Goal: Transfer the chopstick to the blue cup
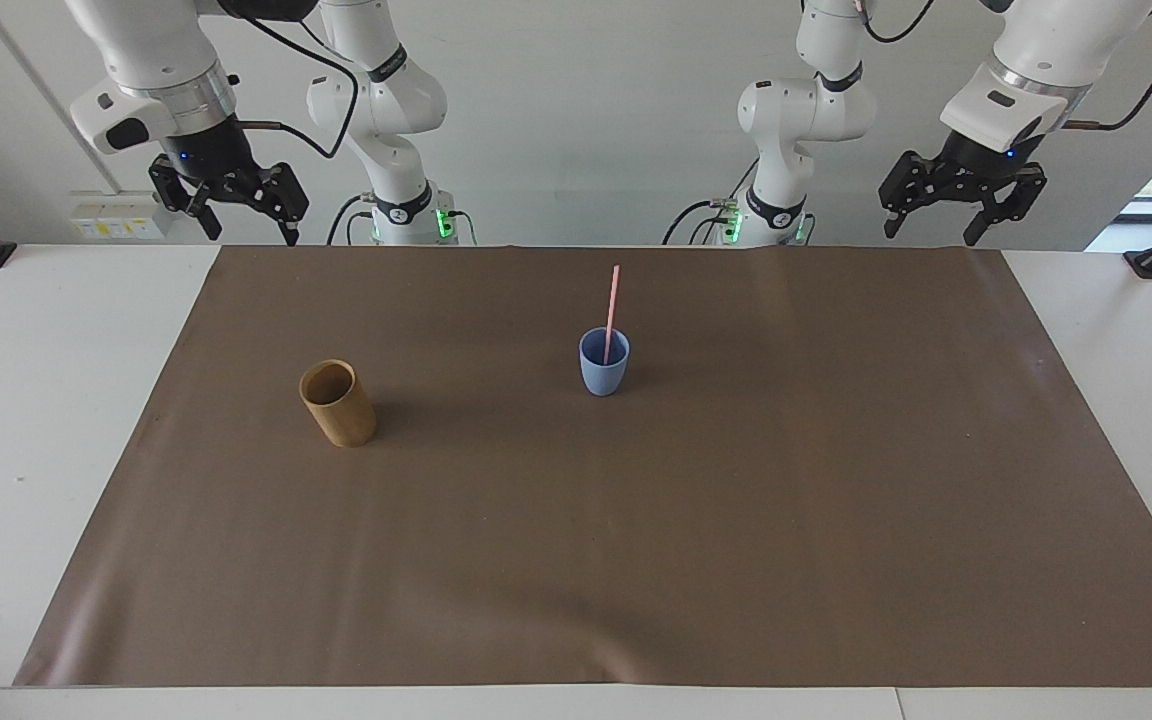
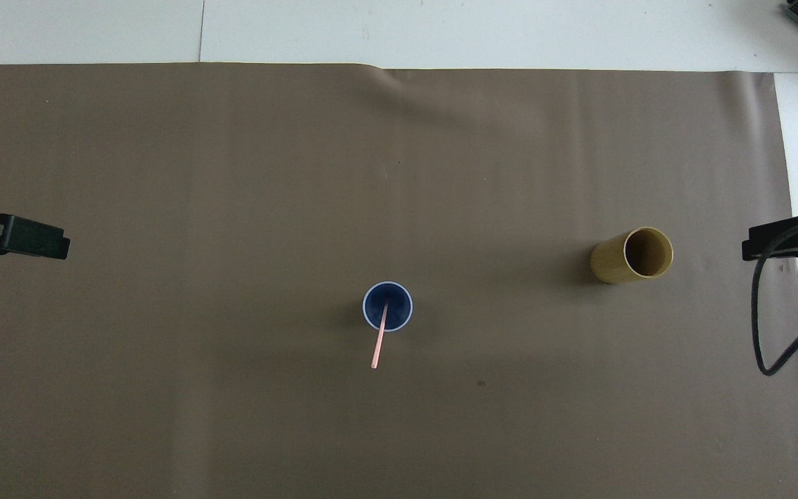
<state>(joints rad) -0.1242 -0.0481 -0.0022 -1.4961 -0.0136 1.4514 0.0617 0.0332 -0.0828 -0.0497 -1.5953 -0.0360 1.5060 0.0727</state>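
White surface [image 1: 56,420] under brown mat [image 1: 636,540], wooden cup [image 1: 337,403] at nine o'clock of blue cup [image 1: 603,368] holding chopstick [image 1: 612,305], left claw [image 1: 959,205] and right claw [image 1: 232,208] open, raised.

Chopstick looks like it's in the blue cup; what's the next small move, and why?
Probably none beyond holding both arms parked. The chopstick already stands in the blue cup, and the left gripper and right gripper hang open, high over the mat's two sides.

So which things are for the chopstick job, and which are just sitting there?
For the job:
- chopstick, standing in the blue cup
- blue cup

Just sitting there:
- wooden cup, toward the right arm's end
- brown mat under both cups
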